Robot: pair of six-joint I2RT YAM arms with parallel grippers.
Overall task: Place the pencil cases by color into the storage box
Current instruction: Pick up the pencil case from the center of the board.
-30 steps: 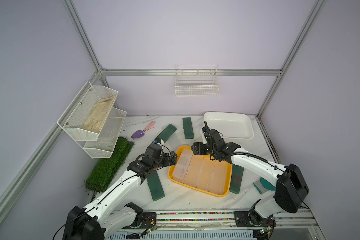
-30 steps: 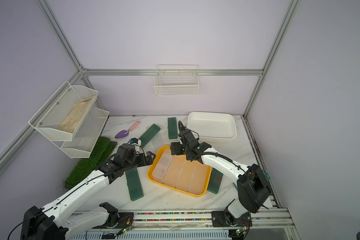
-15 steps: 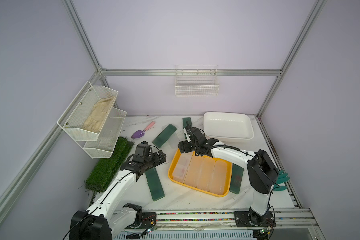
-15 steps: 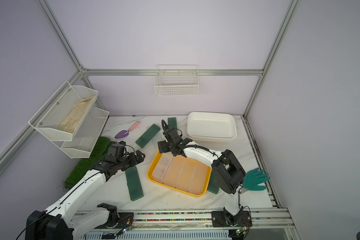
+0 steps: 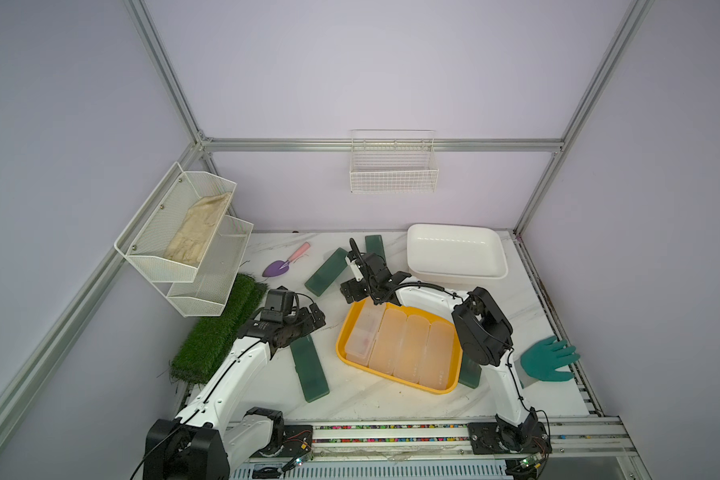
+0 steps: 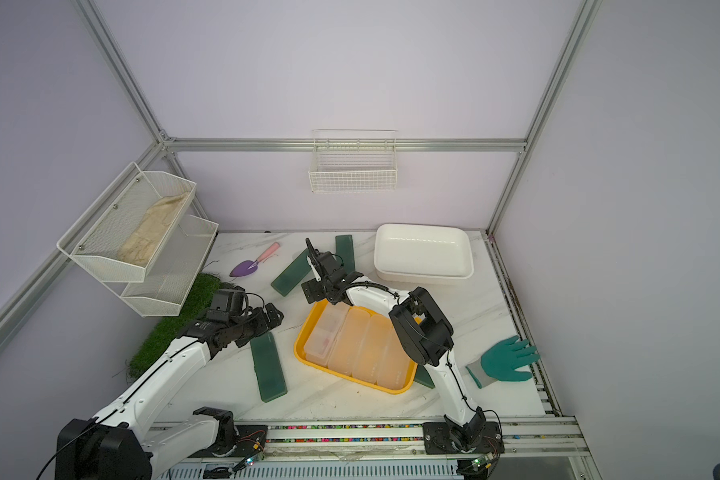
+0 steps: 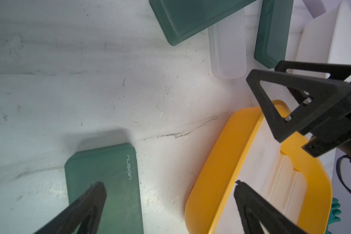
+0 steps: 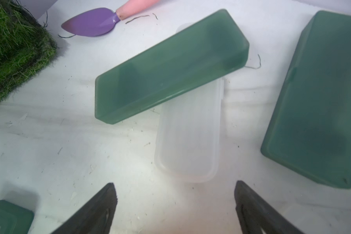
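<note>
The right end effector [image 8: 175, 183] is hanging open and empty. Just ahead, a frosted clear pencil case [image 8: 188, 137], flat and round-cornered, is lying on the marbled table [image 8: 69, 141], a translucent dark green pencil case [image 8: 170, 66] slanting across its far end. The left end effector [image 7: 168, 182] is gaping too, one fingertip [image 7: 97, 188] over a smooth green case [image 7: 122, 202] beside the glossy yellow tray [image 5: 341, 345] holding four frosted cases [image 5: 408, 349]. Since a second ago, both have been drawing away from the tray.
</note>
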